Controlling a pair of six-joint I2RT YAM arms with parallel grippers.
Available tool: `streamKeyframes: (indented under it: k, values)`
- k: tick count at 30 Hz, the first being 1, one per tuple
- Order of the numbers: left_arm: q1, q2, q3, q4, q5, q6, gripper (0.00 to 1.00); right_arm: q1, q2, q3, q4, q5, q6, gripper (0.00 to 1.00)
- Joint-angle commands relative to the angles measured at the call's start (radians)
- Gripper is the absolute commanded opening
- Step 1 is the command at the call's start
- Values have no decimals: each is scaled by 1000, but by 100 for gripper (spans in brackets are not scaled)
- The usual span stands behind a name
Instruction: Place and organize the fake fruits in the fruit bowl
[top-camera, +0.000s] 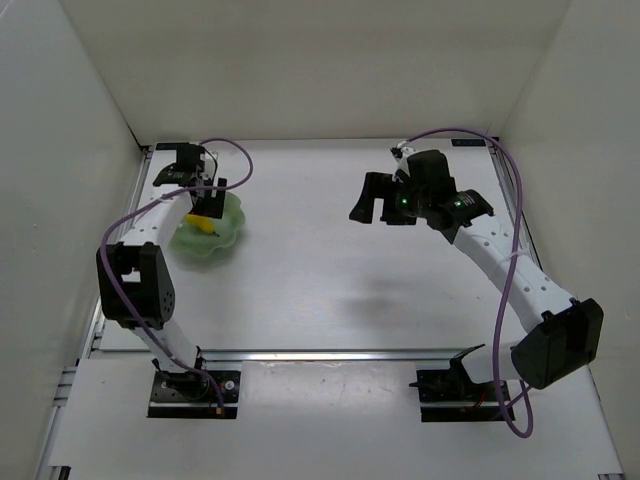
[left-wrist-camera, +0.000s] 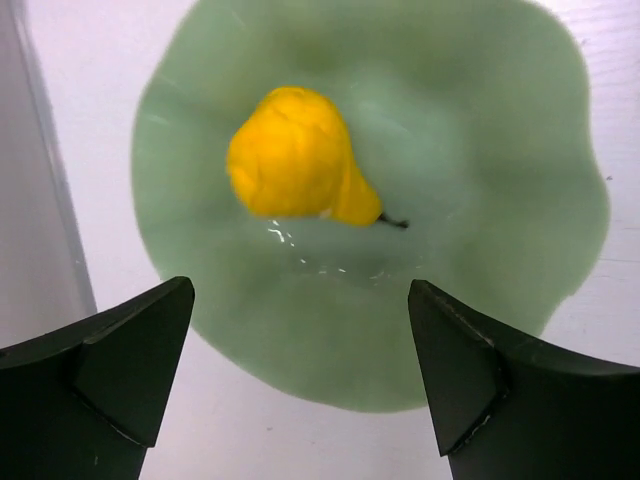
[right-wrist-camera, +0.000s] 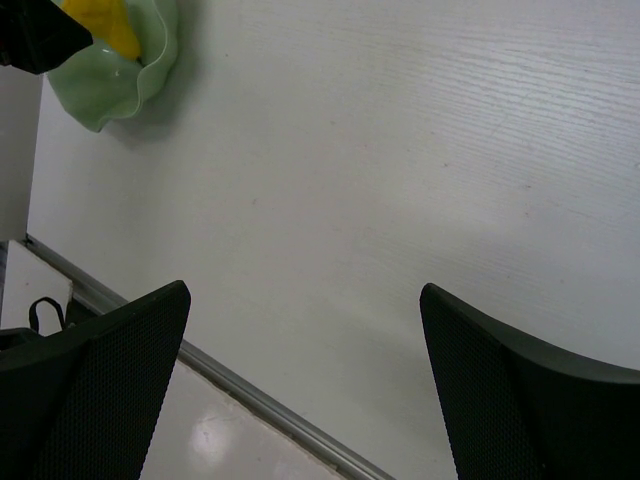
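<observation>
Table: We see a white table (top-camera: 330, 270) shut in by pale walls (top-camera: 300, 70) on its left, far and right sides. A metal rail (top-camera: 330, 355) runs along its near edge.

Bowl: A pale mint-green shallow bowl (left-wrist-camera: 480, 150) with a wavy rim rests on the table at the far left, near the left wall and the table's left edge.

Open room: A broad stretch of white tabletop separates the bowl from the right gripper. The left side of the bowl has little margin before the wall.

Right gripper: The right gripper (right-wrist-camera: 304, 292) is held above the far right-centre of the table, well apart from the bowl. Its jaws stand wide apart, and we see only tabletop between them.

Left gripper: The left gripper (left-wrist-camera: 300, 288) hangs directly over the bowl. Its jaws are spread wide and hold nothing. In the left wrist view the two fingertips (left-wrist-camera: 160, 330) frame the bowl's near rim.

Pear: The yellow pear (left-wrist-camera: 290, 155) lies on its side inside the bowl, beyond the left fingertips and touching neither. Its skin is slightly lumpy. The broad end points up-left in that view, and the narrow end carries a short dark stem (left-wrist-camera: 393, 222) pointing lower right.
</observation>
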Motion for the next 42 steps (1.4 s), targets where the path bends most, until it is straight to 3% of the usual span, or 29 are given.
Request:
streamKeyframes:
  k: [1, 5, 9, 12, 13, 14, 16, 18, 23, 26, 32, 42]
  values:
    - [-2, -138, 73, 27, -18, -19, 99, 9, -7, 48, 33, -8, -19, 100]
    - [-2, -281, 122, 27, -96, 4, 99, 9, 2, 48, 24, 7, -19, 100]
    - [-5, -430, 35, -12, -125, 136, 99, 9, -22, 26, -29, 108, 7, 100]
    - [15, -505, -222, -88, -180, 184, 99, 9, -50, 16, -104, 272, 41, 100]
    - [27, -543, -264, -108, -180, 184, 99, 9, -64, 16, -165, 331, 61, 100]
    - [39, -563, -296, -136, -158, 163, 96, -1, -64, 30, -210, 498, 96, 100]
    - [70, -618, -367, -216, -121, 106, 91, -1, -102, 30, -358, 691, 269, 100]
    - [81, -651, -410, -259, -95, 52, 88, -11, -153, -8, -402, 796, 350, 100]
    - [102, -733, -559, -306, -150, -64, 82, -24, -230, -103, -414, 847, 403, 100]
    - [182, -807, -631, -297, -242, -65, 82, -36, -254, -119, -424, 859, 403, 100]
    - [277, -902, -735, -250, -242, -52, 81, -36, -254, -131, -424, 859, 403, 100]
    - [300, -913, -735, -240, -253, -52, 80, -36, -193, -82, -424, 831, 394, 100]
